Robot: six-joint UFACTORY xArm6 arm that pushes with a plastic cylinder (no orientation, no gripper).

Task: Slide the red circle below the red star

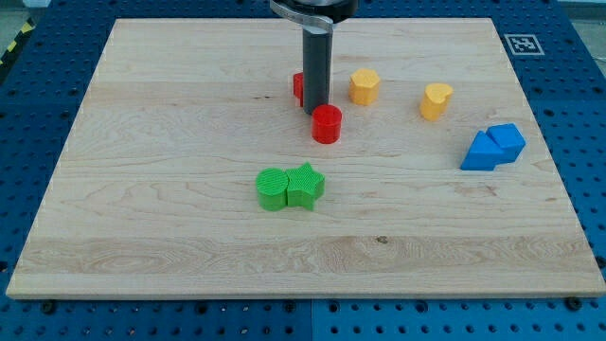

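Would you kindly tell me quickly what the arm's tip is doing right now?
My tip: no gripper, holds nothing; it sits between the red circle and the red star, seemingly touching the circle's upper left.

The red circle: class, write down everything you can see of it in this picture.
The red circle is a short, upright cylinder with a flat round top, in matte, plastic-looking red. It stands on the wooden board, a little above the view's centre. My tip is at its upper-left edge, seemingly touching it. The red star sits just beyond, mostly hidden by the rod. No other block touches the circle.
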